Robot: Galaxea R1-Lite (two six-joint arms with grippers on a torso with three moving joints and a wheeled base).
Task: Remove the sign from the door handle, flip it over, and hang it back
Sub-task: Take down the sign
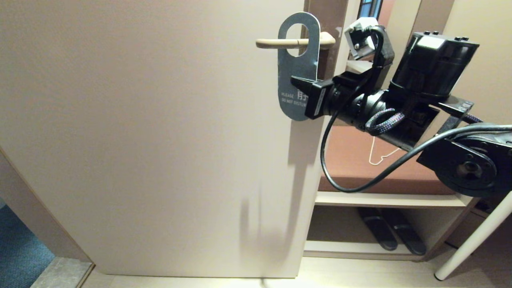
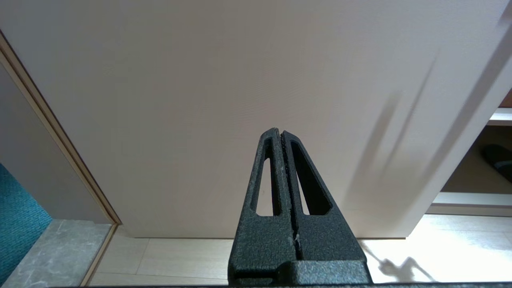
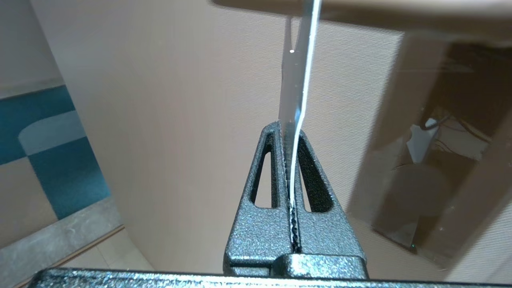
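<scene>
The sign (image 1: 298,70) hangs by its oval hole on the door handle (image 1: 280,43), blue "PLEASE DO NOT DISTURB" face towards me. My right gripper (image 1: 298,84) reaches in from the right and is shut on the sign's right edge, below the middle. In the right wrist view the sign (image 3: 298,80) shows edge-on, pinched between the shut jaws of the right gripper (image 3: 289,130), with the handle (image 3: 400,12) across above it. My left gripper (image 2: 279,131) is shut and empty, low down, facing the bottom of the door; it is out of the head view.
The beige door (image 1: 152,132) fills the left and middle. Right of the door's edge is a brown shelf (image 1: 380,176) with a thin white wire hanger (image 1: 378,154), and dark slippers (image 1: 390,232) on a lower shelf. A white pole (image 1: 476,240) leans at the bottom right.
</scene>
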